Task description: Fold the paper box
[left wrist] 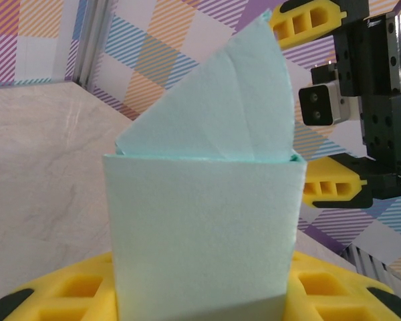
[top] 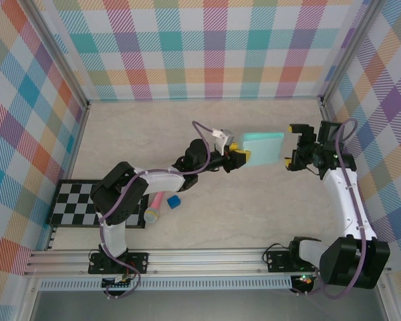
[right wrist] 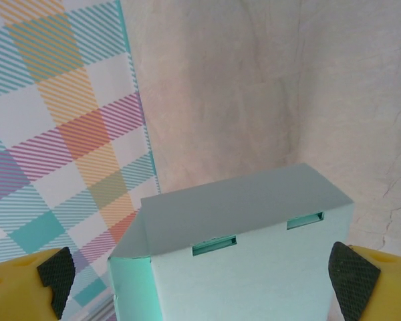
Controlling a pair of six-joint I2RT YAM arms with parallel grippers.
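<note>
The paper box (top: 263, 147) is a pale mint box held above the table at mid-right. My left gripper (top: 243, 158) is shut on its left end. In the left wrist view the box (left wrist: 200, 227) stands between my yellow fingers (left wrist: 57, 294), and a flap (left wrist: 234, 100) rises from its far end. My right gripper (top: 297, 144) is open just right of the box, its fingers apart from it. In the right wrist view the box (right wrist: 254, 267) lies between the wide-spread pads (right wrist: 53, 277), with two slots along its top edge.
A checkerboard mat (top: 87, 204) lies at the near left. Beside it are a pink and yellow marker (top: 154, 207) and a tiny dark blue cube (top: 174, 202). Plaid walls (top: 207, 47) close in the back and both sides. A metal rail (top: 200, 261) runs along the front.
</note>
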